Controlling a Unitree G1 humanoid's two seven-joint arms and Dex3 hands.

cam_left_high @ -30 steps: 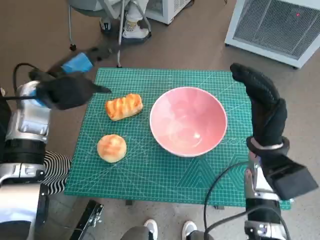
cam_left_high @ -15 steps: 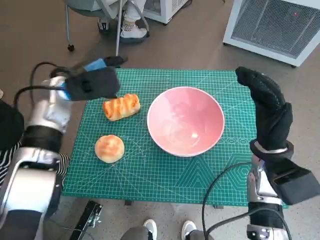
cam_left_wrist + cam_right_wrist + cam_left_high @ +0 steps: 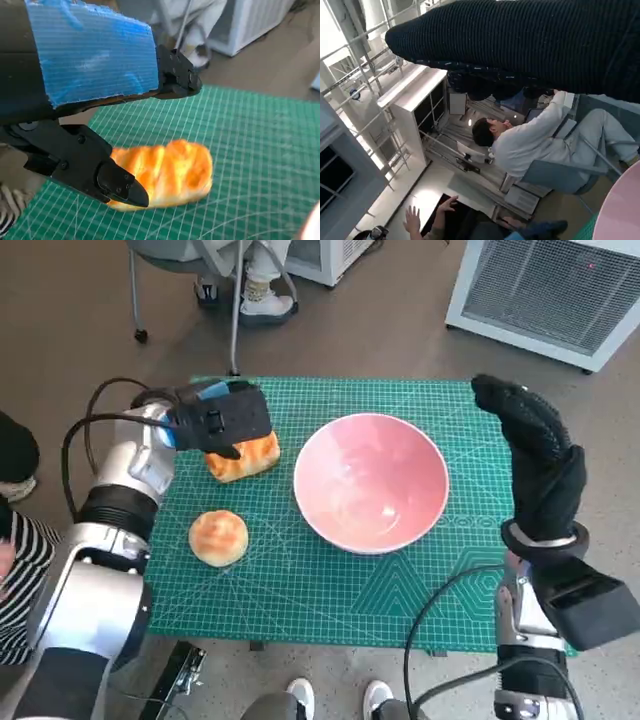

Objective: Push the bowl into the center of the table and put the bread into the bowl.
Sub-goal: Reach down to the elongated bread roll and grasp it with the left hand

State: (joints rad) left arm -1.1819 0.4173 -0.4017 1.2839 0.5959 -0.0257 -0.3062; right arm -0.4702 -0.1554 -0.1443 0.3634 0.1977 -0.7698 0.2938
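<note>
Green gridded mat [image 3: 330, 590] on table above brown floor [image 3: 60, 330]

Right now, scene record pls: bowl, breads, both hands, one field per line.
bowl: pink bowl, empty, upright, about mid-mat
long bread: glazed loaf, beside the bowl, under the left hand
round bread: round bun, on the green cutting mat, untouched
left hand: left hand over the loaf, fingers apart, grip not closed
right hand: right hand raised beside the bowl, holding nothing
</note>
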